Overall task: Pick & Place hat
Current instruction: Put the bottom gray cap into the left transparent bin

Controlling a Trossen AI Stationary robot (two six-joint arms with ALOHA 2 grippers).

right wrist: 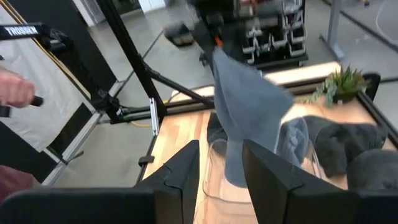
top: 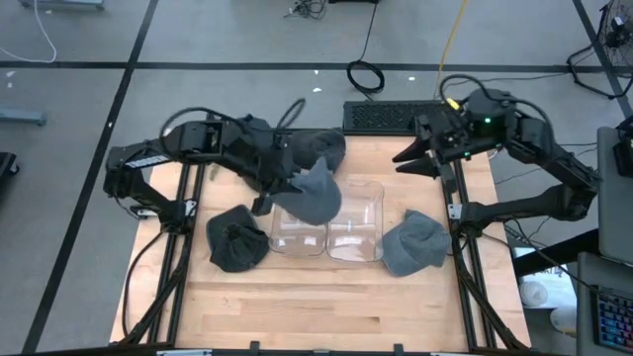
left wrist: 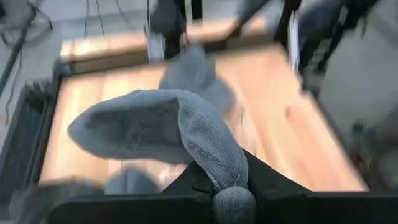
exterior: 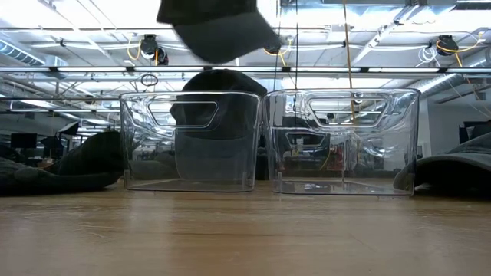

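The grey hat hangs from the left end effector, which is clamped shut on one end of it, above the left clear bin. Its long axis runs downward from the grip, the loose wide end pointing toward the bin's open top. The left wrist view shows the cloth draped forward over the closed fingers; the high view shows it too. The low view shows the hat clear above the bin's rim, not touching it, and a dark hat seen through the bin's wall.

The right clear bin stands touching the left one. A dark hat lies on the table just left of the bins, a grey one just right of them, and another dark one behind. The front of the table is bare wood.

The right end effector waits over the back right corner, fingers slightly apart and holding nothing.
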